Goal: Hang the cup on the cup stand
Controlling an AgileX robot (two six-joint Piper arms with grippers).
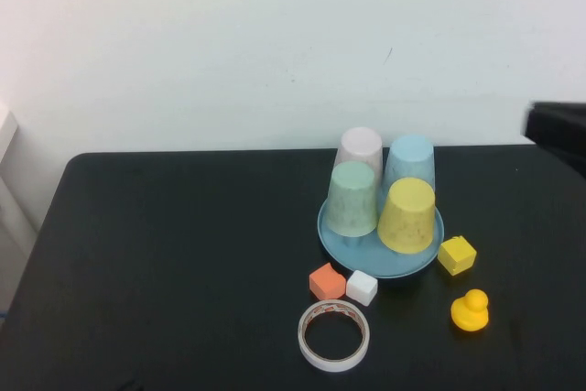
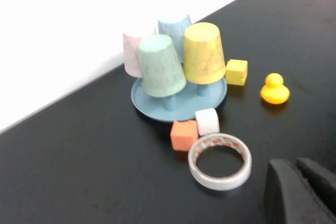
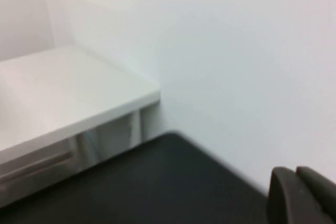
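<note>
The yellow cup [image 1: 406, 215] sits upside down on a peg of the round light-blue cup stand [image 1: 341, 238], at its front right; it also shows in the left wrist view [image 2: 203, 53] on the stand [image 2: 147, 102]. Pale green [image 1: 352, 199], light blue [image 1: 409, 159] and pinkish-white [image 1: 359, 148] cups hang upside down beside it. My left gripper [image 2: 297, 167] is shut and empty, raised well above the table, apart from the stand. My right gripper [image 3: 296, 172] is shut and empty, facing the wall at the table's far left; part of that arm [image 1: 558, 128] shows in the high view.
A roll of clear tape [image 1: 334, 335] lies in front of the stand, with an orange block [image 1: 327, 281] and a white block [image 1: 362, 287] between them. A yellow block [image 1: 456, 255] and a yellow duck [image 1: 470, 309] lie to the right. A white shelf [image 3: 63, 95] stands beyond the table.
</note>
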